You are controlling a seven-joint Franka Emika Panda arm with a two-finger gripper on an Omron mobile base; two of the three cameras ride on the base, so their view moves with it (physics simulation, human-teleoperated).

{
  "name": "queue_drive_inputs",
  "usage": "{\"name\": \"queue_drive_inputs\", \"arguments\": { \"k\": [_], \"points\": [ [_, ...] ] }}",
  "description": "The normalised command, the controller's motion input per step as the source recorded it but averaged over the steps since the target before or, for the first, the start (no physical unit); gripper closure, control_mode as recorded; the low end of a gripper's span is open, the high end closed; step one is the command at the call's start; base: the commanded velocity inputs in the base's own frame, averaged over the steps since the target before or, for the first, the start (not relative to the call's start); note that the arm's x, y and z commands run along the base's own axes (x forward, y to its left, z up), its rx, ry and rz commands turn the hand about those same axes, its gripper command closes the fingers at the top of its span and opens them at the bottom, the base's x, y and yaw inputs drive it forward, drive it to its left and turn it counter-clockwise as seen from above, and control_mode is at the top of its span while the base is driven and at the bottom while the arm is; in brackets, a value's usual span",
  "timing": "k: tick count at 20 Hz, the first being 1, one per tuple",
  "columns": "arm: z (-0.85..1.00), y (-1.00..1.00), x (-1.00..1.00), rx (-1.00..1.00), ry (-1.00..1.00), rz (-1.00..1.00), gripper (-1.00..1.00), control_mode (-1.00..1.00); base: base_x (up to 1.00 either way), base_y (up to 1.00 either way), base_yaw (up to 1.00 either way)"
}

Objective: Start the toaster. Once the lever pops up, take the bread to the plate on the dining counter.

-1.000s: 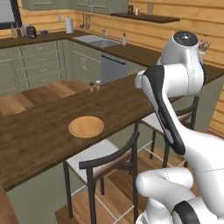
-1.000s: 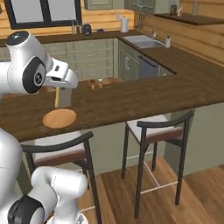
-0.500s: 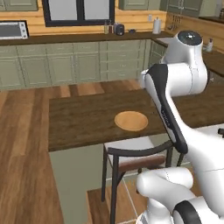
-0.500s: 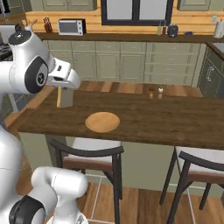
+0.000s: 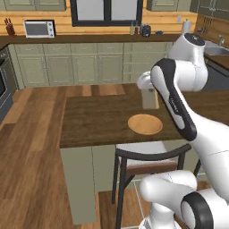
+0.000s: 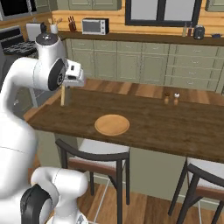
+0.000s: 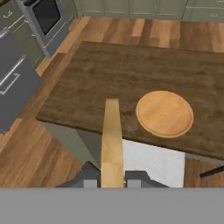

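My gripper (image 7: pixel 111 180) is shut on the bread (image 7: pixel 111 139), a pale cream slice held on edge between the two fingertips. In the left base view the bread (image 5: pixel 150 99) hangs below the gripper (image 5: pixel 146 86), just above the dining counter (image 5: pixel 98 118) and a little behind the plate (image 5: pixel 145 124). In the right base view the bread (image 6: pixel 63 95) hangs left of the tan plate (image 6: pixel 112 124), near the counter's left end. The hand view has the plate (image 7: pixel 164 113) to the right of the slice. The toaster (image 5: pixel 145 30) stands far back on the wall counter beside small bottles.
Two shakers (image 6: pixel 171 98) stand on the dining counter to the right of the plate. Dark-framed stools (image 6: pixel 94 153) are tucked in at the counter's near edge. A microwave (image 5: pixel 39 28) sits on the wall counter, and an oven (image 7: pixel 46 15) is at the left.
The base has driven and turned, so the whole scene has shifted; the dining counter's left end and the plate now lie straight ahead. The gripper stays shut on the bread.
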Motion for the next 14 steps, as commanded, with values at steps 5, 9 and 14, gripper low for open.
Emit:
{"name": "queue_drive_inputs", "arguments": {
  "k": [5, 9, 14],
  "points": [
    [-0.75, -0.26, 1.00, 0.12, 0.17, 0.41, 1.00, -1.00, 0.00, 0.00, 0.00],
    [-0.73, -0.50, 0.99, 0.04, 0.05, 0.22, 1.00, -1.00, 0.00, 0.00, 0.00],
    [-0.67, -0.65, 0.76, 0.06, 0.02, 0.09, 1.00, -1.00, 0.00, 0.00, 0.00]
  ]
}}
